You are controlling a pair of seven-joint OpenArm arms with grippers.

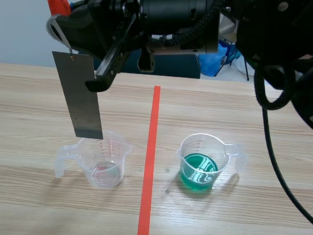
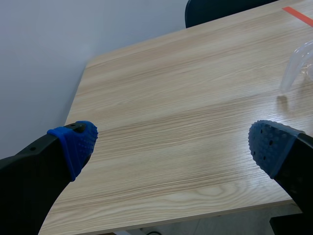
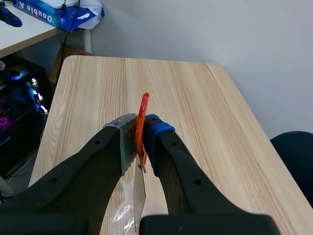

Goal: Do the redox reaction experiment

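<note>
A grey metal strip hangs from an orange-red clip. My right gripper, on the arm reaching across from the right, is shut on that clip. The strip's lower edge sits at the rim of a clear beaker left of the tape line, which holds almost nothing. A second beaker, right of the line, holds green liquid. In the right wrist view the clip is pinched in my right gripper, with the strip and beaker below. My left gripper stands open above bare wood.
An orange-red tape line runs down the middle of the wooden table. A clear beaker handle shows beyond my left gripper's right finger. A dark chair stands behind the table. The table edge lies under the left gripper.
</note>
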